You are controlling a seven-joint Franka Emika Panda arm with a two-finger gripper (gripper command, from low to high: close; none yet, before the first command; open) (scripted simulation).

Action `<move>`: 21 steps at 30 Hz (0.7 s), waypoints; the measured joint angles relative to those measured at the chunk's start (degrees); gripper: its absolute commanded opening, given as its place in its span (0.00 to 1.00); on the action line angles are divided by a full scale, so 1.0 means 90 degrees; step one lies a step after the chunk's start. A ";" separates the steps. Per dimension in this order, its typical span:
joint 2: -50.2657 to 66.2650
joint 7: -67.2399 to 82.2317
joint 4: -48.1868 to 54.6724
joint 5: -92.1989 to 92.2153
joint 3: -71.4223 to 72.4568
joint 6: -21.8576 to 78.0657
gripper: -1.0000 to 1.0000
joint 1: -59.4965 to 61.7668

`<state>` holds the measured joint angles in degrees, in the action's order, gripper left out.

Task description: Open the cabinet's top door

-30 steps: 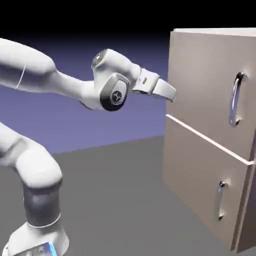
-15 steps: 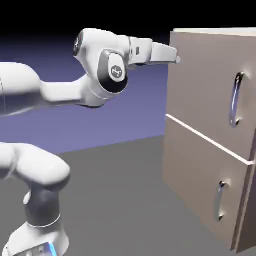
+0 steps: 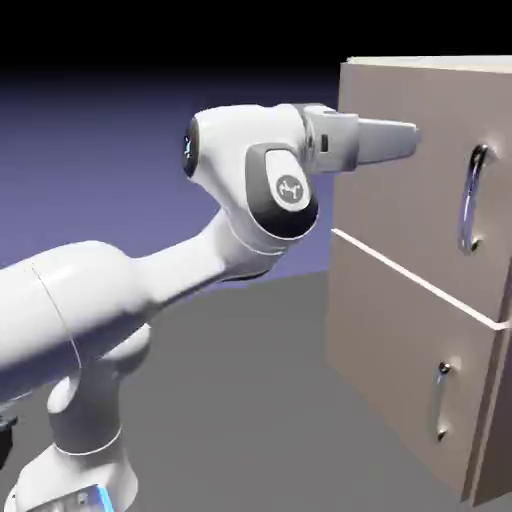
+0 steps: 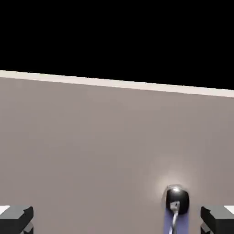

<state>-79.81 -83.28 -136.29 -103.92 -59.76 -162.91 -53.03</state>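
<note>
The white arm reached across from the exterior view's left, its claw (image 3: 416, 135) pointing at the cabinet (image 3: 400, 270) on the exterior view's right. From where I stood, the top door (image 3: 395, 190) was shut, sitting above the smaller lower door (image 3: 395, 350), with a pale strip (image 3: 415, 278) running between the two. The claw's two fingers stood wide apart with nothing between them in its grip, and its tips were to the exterior view's left of the top door's long, curved silver handle (image 3: 467, 200), near its upper end. In the hand view, that upper end showed low down, between the fingertips (image 4: 18, 219) but nearer the right-hand one. The lower door's shorter handle (image 3: 438, 402) hung upright, well below the claw.
</note>
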 measured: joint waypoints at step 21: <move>-0.1226 -0.1823 0.0151 -0.3171 -0.0846 0.1353 0.00 -0.1147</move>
<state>-90.85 -99.69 -134.93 -132.46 -67.38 -150.74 -63.36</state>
